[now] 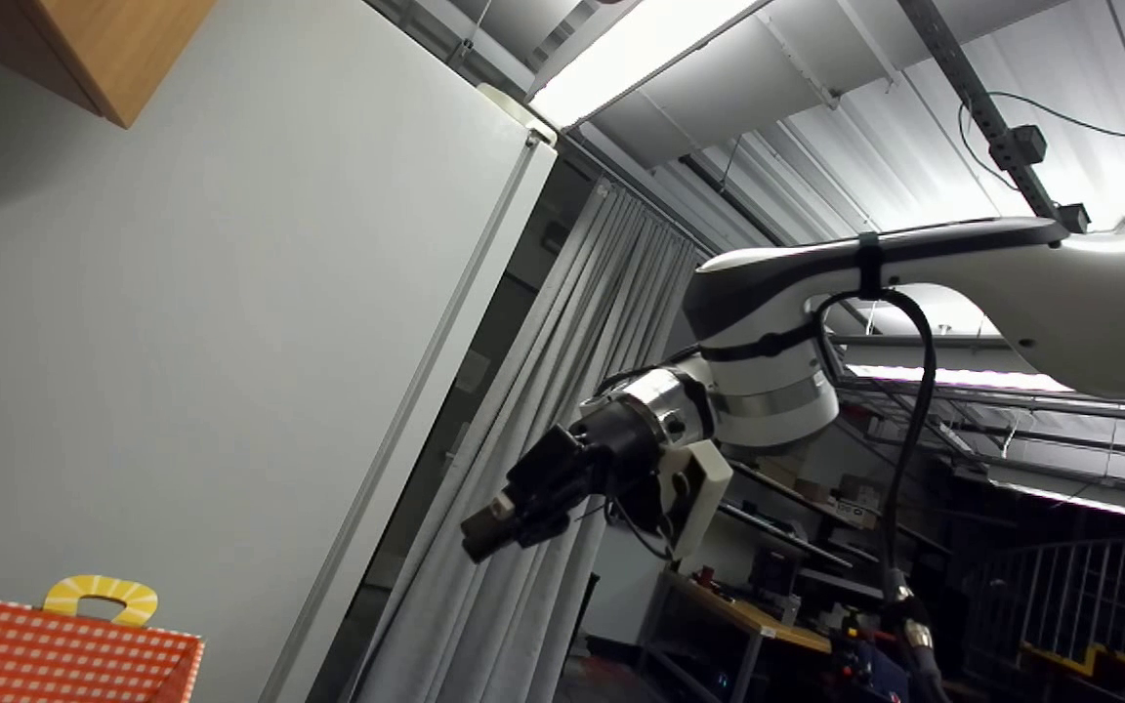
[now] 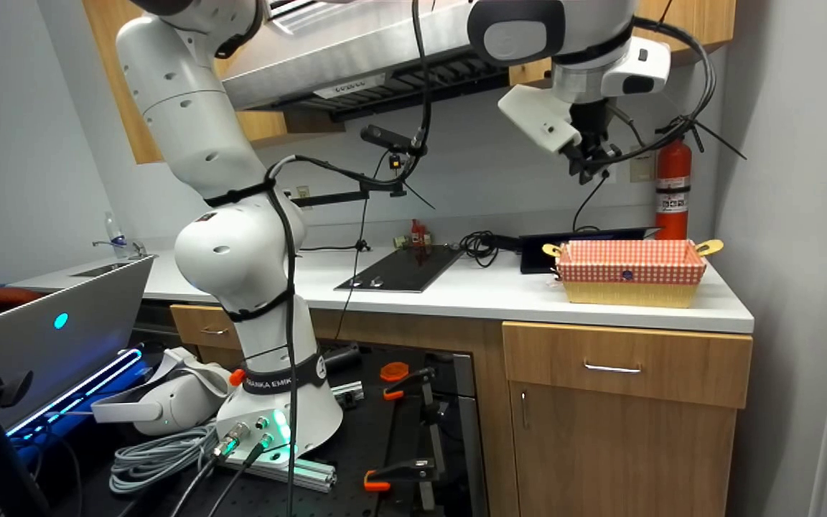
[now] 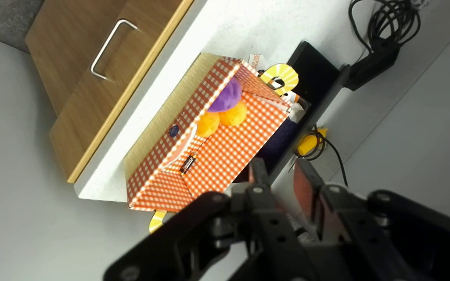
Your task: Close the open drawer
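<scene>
Brown wood drawer (image 2: 627, 355), likely your target, is sitting well below the fingers (image 3: 310, 173), beneath the surface (image 2: 485, 291); it's looking nearly flush, any slit not showing clearly. You're holding the fingers modestly apart, gripping nothing. Basket (image 2: 632, 293) is resting on the surface, lower than the fingers and above the drawer, so you're probably hanging them high for clearing it. Handle (image 2: 612, 369) is facing out for pulling; for closing, you're likely needing only a flat push, fingers together.
</scene>
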Tool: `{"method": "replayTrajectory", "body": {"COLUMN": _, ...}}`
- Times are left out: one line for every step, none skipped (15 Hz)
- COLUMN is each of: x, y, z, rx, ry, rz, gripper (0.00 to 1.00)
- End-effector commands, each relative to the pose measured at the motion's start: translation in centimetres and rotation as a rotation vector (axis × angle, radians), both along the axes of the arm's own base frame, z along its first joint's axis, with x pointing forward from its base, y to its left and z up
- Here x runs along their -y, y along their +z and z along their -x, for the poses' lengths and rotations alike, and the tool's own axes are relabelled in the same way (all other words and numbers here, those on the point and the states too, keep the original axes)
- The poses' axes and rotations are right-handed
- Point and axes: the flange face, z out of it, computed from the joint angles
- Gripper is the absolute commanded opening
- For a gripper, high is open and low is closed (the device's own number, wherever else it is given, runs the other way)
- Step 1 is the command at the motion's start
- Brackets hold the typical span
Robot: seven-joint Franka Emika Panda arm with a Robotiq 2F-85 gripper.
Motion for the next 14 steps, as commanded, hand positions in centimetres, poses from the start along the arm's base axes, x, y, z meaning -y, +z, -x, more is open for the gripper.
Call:
{"method": "replayTrajectory", "body": {"x": 0.1, "y": 0.72, "z": 0.88, "rx": 0.004, "ry": 0.022, "rz": -0.016, "gripper": 0.57}}
{"method": "replayTrajectory", "body": {"x": 0.11, "y": 0.72, "z": 0.88, "rx": 0.004, "ry": 0.021, "rz": -0.016, "gripper": 0.65}}
{"method": "replayTrajectory", "body": {"x": 0.11, "y": 0.72, "z": 0.87, "rx": 0.005, "ry": 0.021, "rz": -0.016, "gripper": 0.72}}
{"method": "replayTrajectory", "body": {"x": 0.11, "y": 0.72, "z": 0.88, "rx": 0.005, "ry": 0.02, "rz": -0.017, "gripper": 0.81}}
{"method": "replayTrajectory", "body": {"x": 0.1, "y": 0.72, "z": 0.88, "rx": 0.005, "ry": 0.019, "rz": -0.018, "gripper": 0.87}}
{"method": "replayTrajectory", "body": {"x": 0.1, "y": 0.72, "z": 0.88, "rx": 0.005, "ry": 0.019, "rz": -0.018, "gripper": 0.94}}
{"method": "replayTrajectory", "body": {"x": 0.1, "y": 0.72, "z": 0.88, "rx": 0.005, "ry": 0.019, "rz": -0.018, "gripper": 0.99}}
{"method": "replayTrajectory", "body": {"x": 0.1, "y": 0.72, "z": 0.88, "rx": 0.005, "ry": 0.019, "rz": -0.018, "gripper": 1.0}}
{"method": "replayTrajectory", "body": {"x": 0.1, "y": 0.72, "z": 0.88, "rx": 0.004, "ry": 0.019, "rz": -0.019, "gripper": 1.0}}
{"method": "replayTrajectory", "body": {"x": 0.11, "y": 0.73, "z": 0.88, "rx": 0.005, "ry": 0.019, "rz": -0.018, "gripper": 1.0}}
{"method": "replayTrajectory", "body": {"x": 0.11, "y": 0.72, "z": 0.87, "rx": 0.006, "ry": 0.018, "rz": -0.018, "gripper": 1.0}}
{"method": "replayTrajectory", "body": {"x": 0.11, "y": 0.73, "z": 0.87, "rx": 0.006, "ry": 0.017, "rz": -0.018, "gripper": 1.0}}
{"method": "replayTrajectory", "body": {"x": 0.13, "y": 0.73, "z": 0.87, "rx": 0.007, "ry": 0.016, "rz": -0.017, "gripper": 1.0}}
{"method": "replayTrajectory", "body": {"x": 0.15, "y": 0.72, "z": 0.88, "rx": 0.003, "ry": 0.014, "rz": -0.014, "gripper": 1.0}}
